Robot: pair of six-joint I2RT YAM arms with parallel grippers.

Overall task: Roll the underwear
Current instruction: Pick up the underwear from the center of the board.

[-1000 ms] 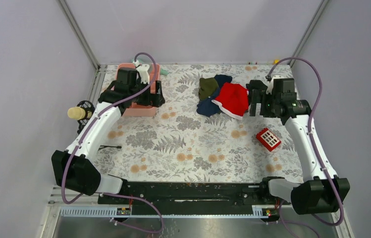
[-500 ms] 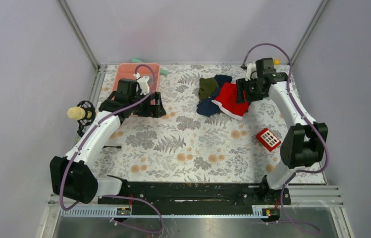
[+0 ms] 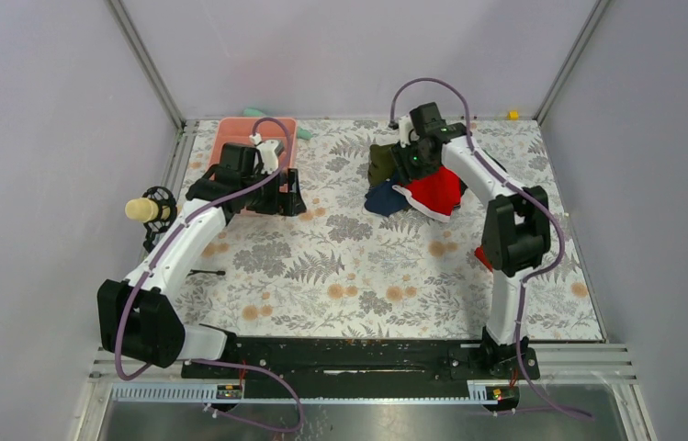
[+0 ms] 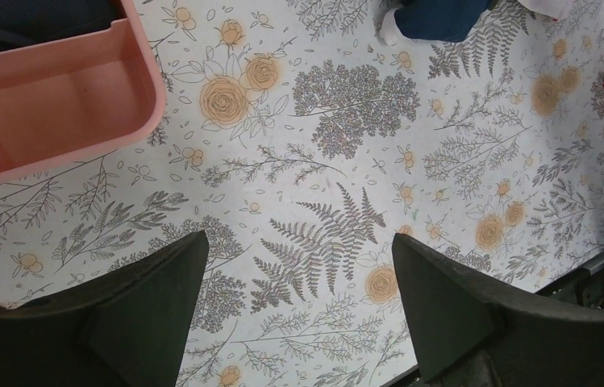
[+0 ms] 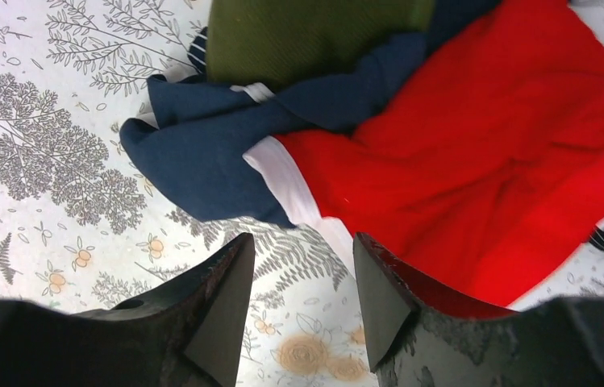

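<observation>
The red underwear with white edge trim lies crumpled at the back of the table, among a navy garment and an olive one. In the right wrist view the underwear fills the upper right, with its white trim running toward the jaws. My right gripper hovers over the pile, open and empty; its right finger sits by the red cloth's edge. My left gripper is open and empty above bare tablecloth, well left of the pile.
The underwear's left side lies on top of the navy garment, and the olive garment lies beyond it. A pink tray stands at the back left, also in the left wrist view. A small red box is partly hidden behind the right arm.
My right arm has swung left, from the right side of the cloth pile to over its far left part. My left gripper has shifted slightly nearer, off the pink tray.
</observation>
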